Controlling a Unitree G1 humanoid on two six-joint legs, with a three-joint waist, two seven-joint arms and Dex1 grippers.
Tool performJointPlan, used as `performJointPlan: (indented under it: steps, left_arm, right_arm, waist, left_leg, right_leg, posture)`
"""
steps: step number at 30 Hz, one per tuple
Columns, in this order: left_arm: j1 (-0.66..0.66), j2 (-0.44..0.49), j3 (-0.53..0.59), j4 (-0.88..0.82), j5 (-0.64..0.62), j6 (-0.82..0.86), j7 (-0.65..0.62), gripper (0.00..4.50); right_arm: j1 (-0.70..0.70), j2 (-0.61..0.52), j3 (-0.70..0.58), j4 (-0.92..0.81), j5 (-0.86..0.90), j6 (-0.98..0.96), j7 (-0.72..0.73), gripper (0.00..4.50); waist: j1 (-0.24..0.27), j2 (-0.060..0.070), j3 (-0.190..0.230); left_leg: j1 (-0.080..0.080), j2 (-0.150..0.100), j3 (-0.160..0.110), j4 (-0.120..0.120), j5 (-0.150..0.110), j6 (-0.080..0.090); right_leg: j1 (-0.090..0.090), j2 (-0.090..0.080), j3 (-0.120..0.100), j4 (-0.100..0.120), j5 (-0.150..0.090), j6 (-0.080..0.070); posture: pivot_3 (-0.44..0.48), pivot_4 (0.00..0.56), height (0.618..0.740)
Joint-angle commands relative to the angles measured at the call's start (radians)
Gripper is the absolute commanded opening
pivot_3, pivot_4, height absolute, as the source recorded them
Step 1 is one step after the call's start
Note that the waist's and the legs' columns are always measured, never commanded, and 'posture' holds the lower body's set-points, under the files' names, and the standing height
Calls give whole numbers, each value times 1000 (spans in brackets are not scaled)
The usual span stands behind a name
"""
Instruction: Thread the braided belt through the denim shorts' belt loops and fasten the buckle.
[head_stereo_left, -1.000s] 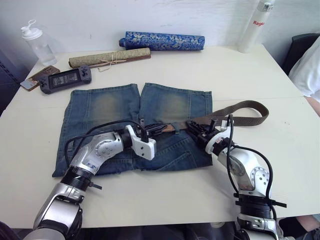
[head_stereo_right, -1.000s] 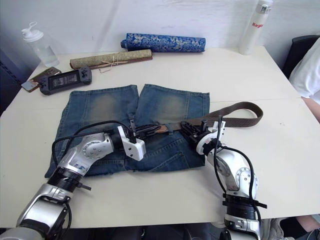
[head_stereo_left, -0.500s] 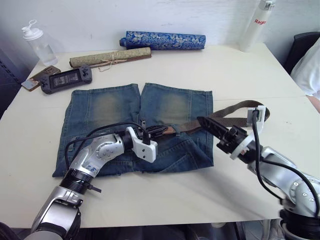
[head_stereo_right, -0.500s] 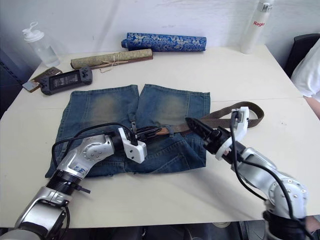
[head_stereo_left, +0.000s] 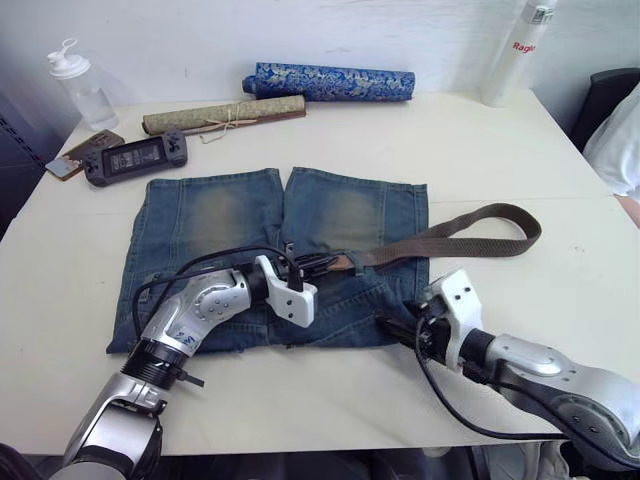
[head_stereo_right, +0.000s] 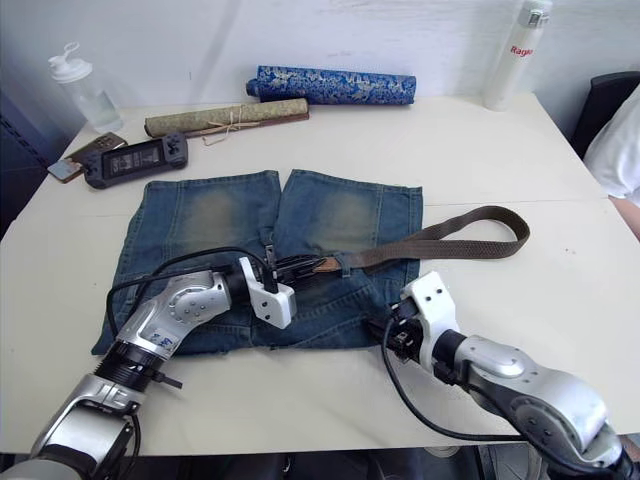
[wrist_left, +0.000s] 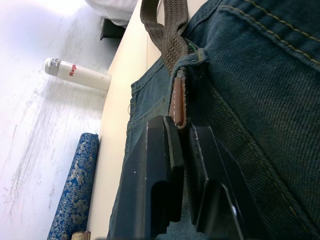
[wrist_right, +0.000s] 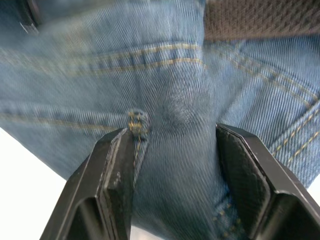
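Left hand (wrist_left: 182, 165) pinches belt tip (wrist_left: 178, 102) | handheld console (head_stereo_left: 134, 158) (well apart)

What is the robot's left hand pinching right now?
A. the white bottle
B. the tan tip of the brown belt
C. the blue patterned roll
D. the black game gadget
B. The left gripper is shut on the tan leather tip of the braided belt, right on the denim shorts; the roll, bottle and gadget lie far off at the table's back.
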Motion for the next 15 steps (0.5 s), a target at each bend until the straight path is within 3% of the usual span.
performJointPlan:
  steps: [1, 3, 7, 15]
  left_arm:
    - [17, -2, -19, -9, -5, -1, -7, 0]
    - [18, -1, -18, -12, -5, 1, -8, 0]
    - [18, 3, -13, -16, -3, 13, -10, 0]
    - [11, 43, -1, -70, 28, 15, -18, 0]
  right_arm:
    - [-6, 30, 36, 27, -78, 33, -7, 2530]
    - [-16, 48, 38, 23, -86, 47, 5, 1917]
    - [-20, 79, 17, 8, -86, 63, 22, 121]
    - [-10, 130, -52, 21, -91, 99, 10, 45]
  waist:
    - [1, -1, -1]
    - [0, -2, -1]
    - [1, -3, -2]
    - [0, -4, -2]
  left_leg:
    - [0, 0, 0, 0, 0, 0]
    - [0, 0, 0, 0, 0, 0]
    - [0, 0, 0, 0, 0, 0]
    - [0, 0, -1, 0, 0, 0]
  right_leg:
    - [0, 0, 0, 0, 0, 0]
    - [0, 0, 0, 0, 0, 0]
    - [0, 0, 0, 0, 0, 0]
    - [0, 0, 0, 0, 0, 0]
  posture:
    - [0, 150, 637]
    - [0, 150, 637]
    - [0, 150, 637]
    - [0, 150, 637]
